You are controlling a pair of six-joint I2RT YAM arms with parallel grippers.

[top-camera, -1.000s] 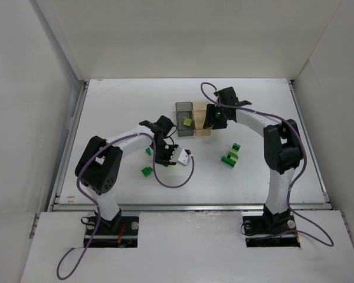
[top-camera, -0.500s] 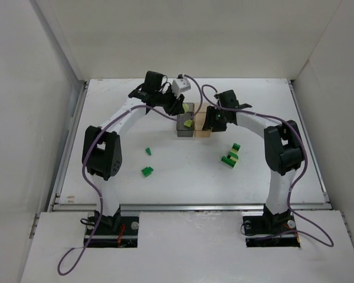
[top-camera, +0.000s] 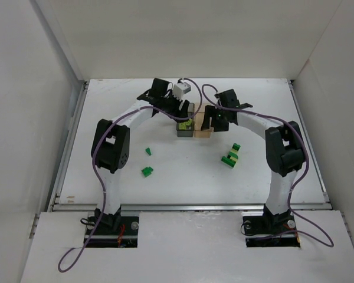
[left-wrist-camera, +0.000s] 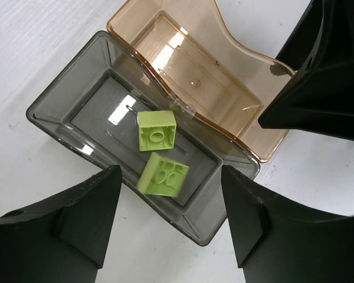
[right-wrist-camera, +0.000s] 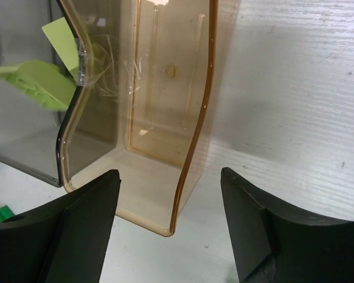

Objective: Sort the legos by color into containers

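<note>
Right gripper (top-camera: 208, 122) and left gripper (top-camera: 184, 115) both spread, empty; green legos (top-camera: 230, 156) lie near-side of right, apparently nearer it.

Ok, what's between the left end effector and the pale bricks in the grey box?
Nothing: left wrist view shows the open left end effector above the smoky grey translucent plastic box, both pale yellow-green bricks unobstructed inside.

Lighting: bright, even, diffuse, from overhead. White table (top-camera: 183, 177) nearly washed out. Shadows: faint and soft-edged. Glare: white highlights on smoky grey container (left-wrist-camera: 100, 112) floor and amber container (left-wrist-camera: 194, 82) walls. Focus: wrist views sharp; top view slightly grainy.
</note>
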